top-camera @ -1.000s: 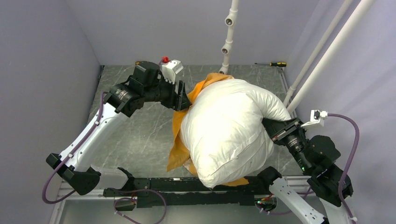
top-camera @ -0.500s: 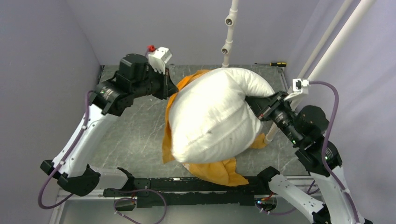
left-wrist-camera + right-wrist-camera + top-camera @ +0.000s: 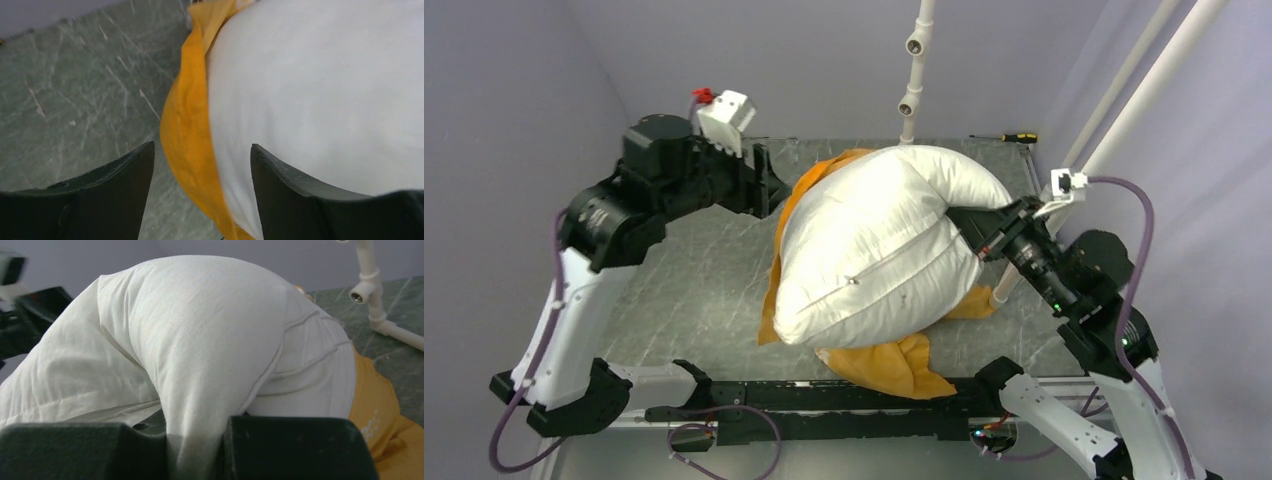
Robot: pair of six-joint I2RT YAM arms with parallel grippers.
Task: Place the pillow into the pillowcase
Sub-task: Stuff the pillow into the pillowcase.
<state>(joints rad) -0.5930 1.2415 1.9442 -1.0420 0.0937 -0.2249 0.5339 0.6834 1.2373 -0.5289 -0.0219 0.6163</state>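
Observation:
The plump white pillow (image 3: 874, 250) is held up bunched above the middle of the table, on top of the orange-yellow pillowcase (image 3: 892, 366). The case shows only as a strip along the pillow's left side and a flap at the near edge. My right gripper (image 3: 969, 228) is shut on a fold of the pillow (image 3: 200, 330) at its right side, with white cloth pinched between the jaws of the right gripper (image 3: 195, 440). My left gripper (image 3: 769, 185) hangs open just left of the case. Through the left gripper (image 3: 202, 165) I see the pillowcase (image 3: 187, 130) edge and the pillow (image 3: 325, 90) beyond its fingers.
White pipe stands (image 3: 911, 80) rise at the back centre, and a slanted white pole (image 3: 1124, 120) runs along the right. A screwdriver (image 3: 1016, 137) lies at the back right. A black rail (image 3: 824, 398) spans the near table edge. Purple walls close in on both sides.
My left gripper closed briefly, then opened and drew back to the left, off the case. My right arm swung toward the back, dragging the pillow left; more orange case shows at the near edge.

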